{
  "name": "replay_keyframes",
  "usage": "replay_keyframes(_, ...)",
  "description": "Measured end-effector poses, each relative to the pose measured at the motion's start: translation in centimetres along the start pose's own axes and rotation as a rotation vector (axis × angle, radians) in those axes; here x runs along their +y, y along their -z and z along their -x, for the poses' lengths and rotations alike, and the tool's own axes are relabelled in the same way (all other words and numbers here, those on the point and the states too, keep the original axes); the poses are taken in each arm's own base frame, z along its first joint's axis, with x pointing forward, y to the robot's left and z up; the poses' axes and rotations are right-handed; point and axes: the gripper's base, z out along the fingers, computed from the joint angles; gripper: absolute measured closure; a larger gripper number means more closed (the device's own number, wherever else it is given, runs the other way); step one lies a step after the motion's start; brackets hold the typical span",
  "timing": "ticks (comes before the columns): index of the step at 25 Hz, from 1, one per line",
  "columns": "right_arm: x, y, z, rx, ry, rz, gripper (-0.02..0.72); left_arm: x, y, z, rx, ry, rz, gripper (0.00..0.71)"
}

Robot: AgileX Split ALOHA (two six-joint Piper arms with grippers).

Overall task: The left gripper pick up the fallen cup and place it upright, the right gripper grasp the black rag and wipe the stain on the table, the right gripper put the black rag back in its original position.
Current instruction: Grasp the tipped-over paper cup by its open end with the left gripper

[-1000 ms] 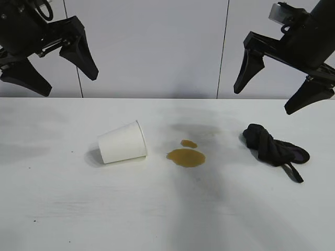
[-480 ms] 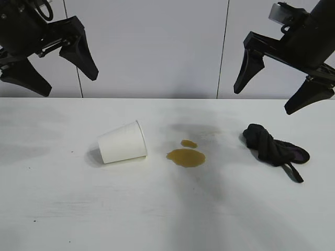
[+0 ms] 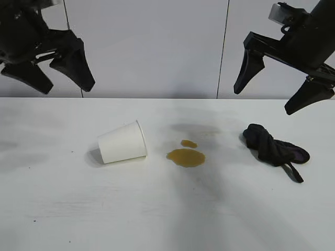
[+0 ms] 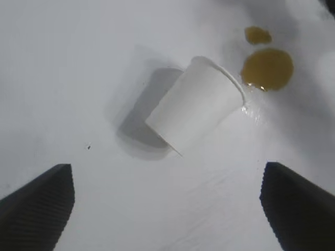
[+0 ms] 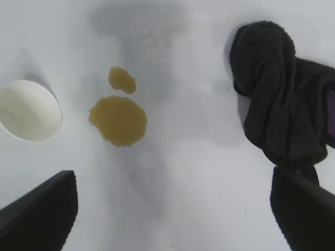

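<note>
Since the earlier frame, only the left tool [image 3: 57,73] has moved: it has turned and drifted a little toward the cup [image 3: 122,142], its fingers still spread wide apart and empty, high above the bench [image 3: 167,209] and off to the cup's far-left side. Nothing else has shifted.

That cup lies on its side on the bench, rim pointing toward the stain [image 3: 186,157] and base pointing away from it. In the left wrist view the cup [image 4: 196,104] lies between the two spread fingers [image 4: 36,209], well below them. A brown stain sits just beside the cup's rim, a large puddle with a smaller spot near it, apart from the cup. The rag [image 3: 272,148], black and bunched, lies on the far side of the stain from the cup, well apart. Above the rag hangs the right tool [image 3: 272,86], fingers wide apart, holding nothing.
</note>
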Motion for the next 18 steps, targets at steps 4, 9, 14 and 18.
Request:
replay_keyframes(4, 0.0, 0.0, 0.0, 0.000, 0.007, 0.000, 0.009, -1.7, -1.3, 1.0, -0.016, -0.138, 0.002, 0.016)
replay_keyframes(9, 0.0, 0.0, 0.0, 0.004, 0.012, 0.000, 0.009, -2.6, -4.8, 2.6, 0.048, -0.287, 0.020, 0.016)
replay_keyframes(14, 0.0, 0.0, 0.0, 0.005, 0.012, 0.001, 0.009, -3.8, -8.1, 3.8, 0.111, -0.433, 0.038, 0.016)
replay_keyframes(18, 0.0, 0.0, -0.1, 0.007, 0.012, 0.001, 0.009, -4.2, -10.2, 3.4, 0.165, -0.515, 0.032, 0.016)
